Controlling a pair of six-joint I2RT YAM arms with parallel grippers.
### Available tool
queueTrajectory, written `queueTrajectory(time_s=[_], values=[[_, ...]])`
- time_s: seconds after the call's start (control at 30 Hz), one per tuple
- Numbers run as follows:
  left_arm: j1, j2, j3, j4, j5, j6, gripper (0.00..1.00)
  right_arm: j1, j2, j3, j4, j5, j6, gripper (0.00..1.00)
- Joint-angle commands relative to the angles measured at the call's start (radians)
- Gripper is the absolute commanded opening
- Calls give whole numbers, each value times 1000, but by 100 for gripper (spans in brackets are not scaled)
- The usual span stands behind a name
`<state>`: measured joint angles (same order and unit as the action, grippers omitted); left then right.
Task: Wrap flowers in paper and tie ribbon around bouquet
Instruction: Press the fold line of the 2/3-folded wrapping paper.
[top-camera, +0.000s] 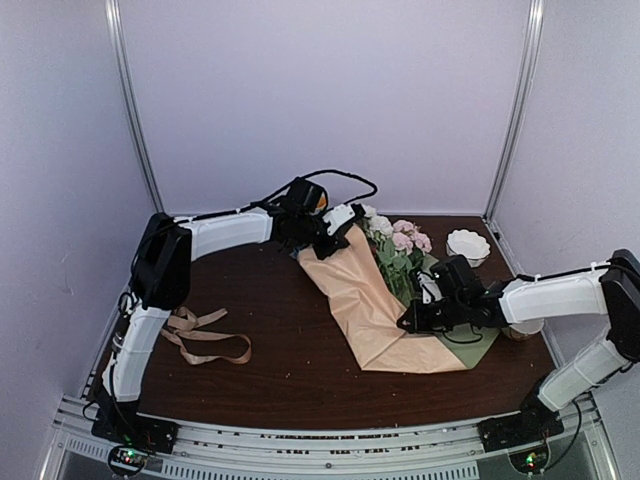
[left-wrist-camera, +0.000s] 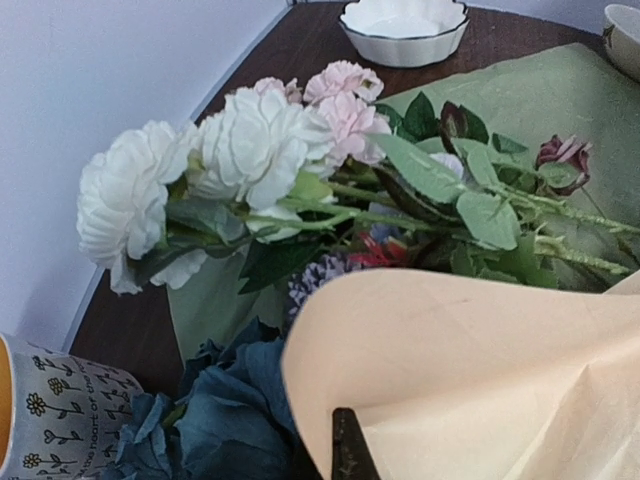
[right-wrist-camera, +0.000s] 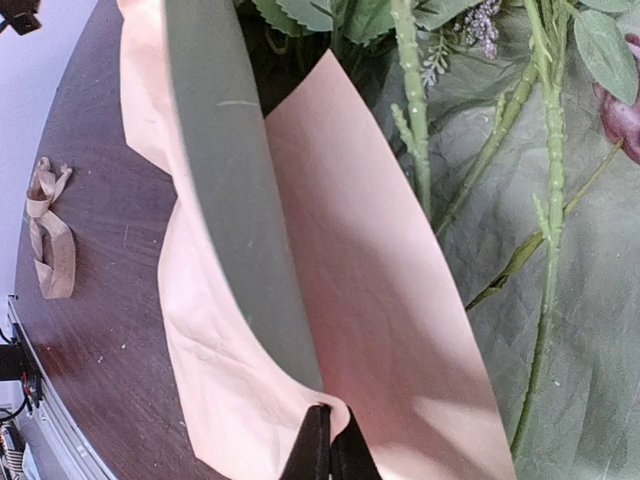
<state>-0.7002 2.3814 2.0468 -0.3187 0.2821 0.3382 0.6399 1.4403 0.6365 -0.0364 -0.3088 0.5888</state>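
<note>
Folding paper (top-camera: 365, 300) over flowers (top-camera: 400, 245).
Left claw (top-camera: 332, 240) and right claw (top-camera: 406, 323) pinched its edge; an even lift seemed best.

The front of the counter (top-camera: 300, 385) lies open between the ribbon (top-camera: 205, 338) on the left and the paper (top-camera: 365, 300) in the middle. Just right of the flowers (top-camera: 398, 245), a white bowl (top-camera: 468, 245) crowds the back right corner, leaving little room there.
</note>
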Motion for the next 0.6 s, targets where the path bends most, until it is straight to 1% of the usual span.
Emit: queueTrajectory(time_s=[0.0, 0.13, 0.2, 0.23, 0.27, 0.43, 0.57], values=[[8, 8, 49, -5, -142, 7, 0, 22, -64, -31, -85, 22, 11, 0], [4, 27, 77, -52, -142, 45, 0, 23, -96, -47, -116, 58, 3, 0], [-7, 37, 93, -98, -96, 99, 0, 23, -95, -30, -145, 89, -7, 15], [-14, 36, 91, -105, -94, 114, 0, 24, -96, -24, -149, 90, -9, 23], [-20, 37, 91, -107, -101, 122, 0, 26, -100, -22, -145, 84, -7, 29], [-26, 50, 112, -102, -125, 103, 0, 76, -188, -71, -82, 70, 41, 52], [-26, 62, 135, -109, -136, 103, 0, 112, -219, -150, 66, 27, 132, 64]])
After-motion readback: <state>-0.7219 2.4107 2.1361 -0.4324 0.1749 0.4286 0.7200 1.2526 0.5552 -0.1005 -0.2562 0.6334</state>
